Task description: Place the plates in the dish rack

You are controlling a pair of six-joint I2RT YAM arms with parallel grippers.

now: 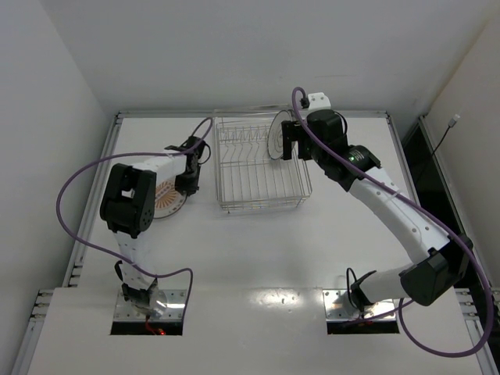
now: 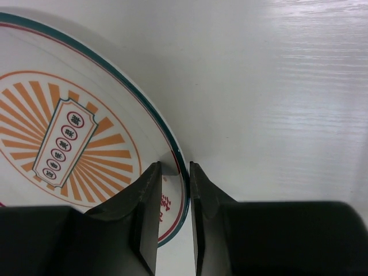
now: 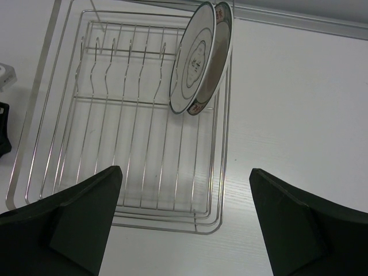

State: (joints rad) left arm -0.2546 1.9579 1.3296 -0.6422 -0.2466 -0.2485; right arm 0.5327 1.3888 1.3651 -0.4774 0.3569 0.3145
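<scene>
The plate with the orange sunburst center (image 2: 57, 138) lies flat on the table (image 1: 166, 199), left of the dish rack (image 1: 258, 205). My left gripper (image 2: 174, 167) reaches down at its right edge (image 1: 190, 168), one finger over the plate and one outside, shut on the rim. A white plate with a dark ring and small motif (image 3: 192, 63) stands on edge at the rack's far right (image 1: 277, 134), with what looks like another plate (image 3: 224, 40) close behind it. My right gripper (image 3: 185, 172) hangs open above the rack's right side (image 1: 287, 141), holding nothing.
The silver wire rack (image 3: 221, 172) has a row of upright prongs (image 3: 123, 46) along its far side. A raised metal rail (image 1: 250, 112) borders the table at the back. White walls stand behind and to the left. Purple cables loop off both arms.
</scene>
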